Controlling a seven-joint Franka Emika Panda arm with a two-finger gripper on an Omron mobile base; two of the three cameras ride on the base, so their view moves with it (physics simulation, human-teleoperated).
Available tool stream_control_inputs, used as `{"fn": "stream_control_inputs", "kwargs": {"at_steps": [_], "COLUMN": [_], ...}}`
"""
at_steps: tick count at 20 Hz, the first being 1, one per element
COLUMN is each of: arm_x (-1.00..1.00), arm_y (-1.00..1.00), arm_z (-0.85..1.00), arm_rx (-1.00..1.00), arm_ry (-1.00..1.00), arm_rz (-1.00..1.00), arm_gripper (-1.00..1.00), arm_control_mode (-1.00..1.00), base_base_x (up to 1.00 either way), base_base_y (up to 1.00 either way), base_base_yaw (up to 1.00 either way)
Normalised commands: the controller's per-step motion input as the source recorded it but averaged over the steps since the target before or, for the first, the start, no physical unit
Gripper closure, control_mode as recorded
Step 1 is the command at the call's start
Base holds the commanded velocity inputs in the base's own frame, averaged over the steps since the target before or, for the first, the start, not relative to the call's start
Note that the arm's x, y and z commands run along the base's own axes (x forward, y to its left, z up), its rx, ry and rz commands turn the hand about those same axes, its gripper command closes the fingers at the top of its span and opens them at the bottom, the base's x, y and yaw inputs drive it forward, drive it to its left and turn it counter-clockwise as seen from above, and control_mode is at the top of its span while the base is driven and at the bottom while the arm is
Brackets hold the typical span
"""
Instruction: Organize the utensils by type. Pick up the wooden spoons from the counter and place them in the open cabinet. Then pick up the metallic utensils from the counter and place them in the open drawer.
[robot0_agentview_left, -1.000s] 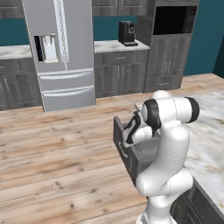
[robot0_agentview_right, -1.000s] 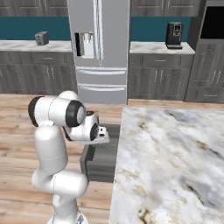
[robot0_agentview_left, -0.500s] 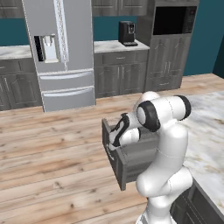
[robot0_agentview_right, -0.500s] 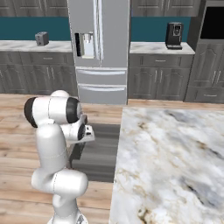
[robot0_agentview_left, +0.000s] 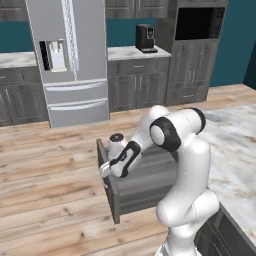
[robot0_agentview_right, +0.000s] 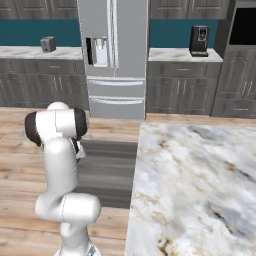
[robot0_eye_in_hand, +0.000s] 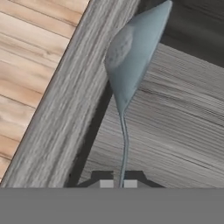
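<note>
Metal spoon (robot0_eye_in_hand: 131, 65) | held by its thin handle in the shut jaws, bowl pointing straight away from them | hangs above the open drawer (robot0_eye_in_hand: 175, 131), just inside its front panel (robot0_eye_in_hand: 61, 109)

Even, flat rendered light, slightly soft

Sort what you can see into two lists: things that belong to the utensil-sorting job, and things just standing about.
Job:
metal spoon, held in the shut claw
open drawer
marble counter

Standing about:
fridge
coffee machine
toaster
built-in microwave
</note>
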Motion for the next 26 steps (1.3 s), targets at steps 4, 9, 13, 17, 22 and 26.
{"fn": "stream_control_inputs", "kwargs": {"at_steps": [4, 9, 13, 17, 22, 26], "arm_x": [-0.27, -0.35, -0.33, -0.25, 0.03, 0.44], "arm_y": [1.0, -0.22, -1.0, -1.0, -0.95, -0.51], "arm_z": [-0.29, 0.27, 0.62, 0.91, 1.0, 1.0], "arm_rx": [-0.03, 0.08, 0.26, 0.46, 0.41, 0.19], "arm_ry": [-0.21, -0.31, -0.21, -0.05, 0.11, 0.43], "arm_rz": [-0.03, -0.2, -0.23, -0.17, -0.06, -0.01], "arm_gripper": [1.0, 1.0, 1.0, 1.0, 1.0, 1.0], "arm_control_mode": [-1.0, -1.0, -1.0, -1.0, -1.0, -1.0], "base_base_x": [0.0, 0.0, 0.0, 0.0, 0.0, 0.0], "base_base_y": [0.0, 0.0, 0.0, 0.0, 0.0, 0.0], "base_base_yaw": [0.0, 0.0, 0.0, 0.0, 0.0, 0.0]}}
